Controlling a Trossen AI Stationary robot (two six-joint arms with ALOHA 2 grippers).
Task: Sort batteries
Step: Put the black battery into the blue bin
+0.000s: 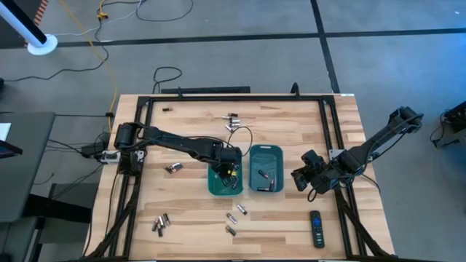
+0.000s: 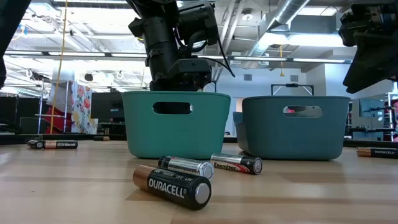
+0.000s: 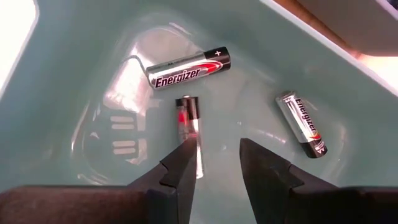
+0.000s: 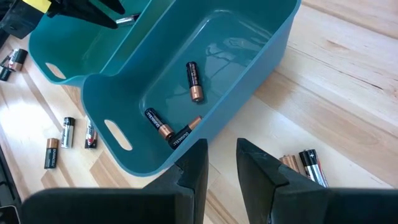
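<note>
The left arm reaches across the wooden table (image 1: 189, 138) from the frame's left, its wrist bent down so the left gripper (image 3: 214, 155) hangs inside the green-teal bin (image 1: 224, 182) at centre. Its dark wedge-shaped fingers stand parted with nothing between them; a silvery battery (image 3: 188, 118) lies just beyond one tip, by two glossy Energizer cells (image 3: 188, 69). The right gripper (image 4: 221, 165) hovers slightly open and empty beside the bluer bin (image 1: 266, 169), which holds smooth, copper-ended Duracells (image 4: 194, 81). More batteries (image 2: 173, 185) lie scattered on the wood.
</note>
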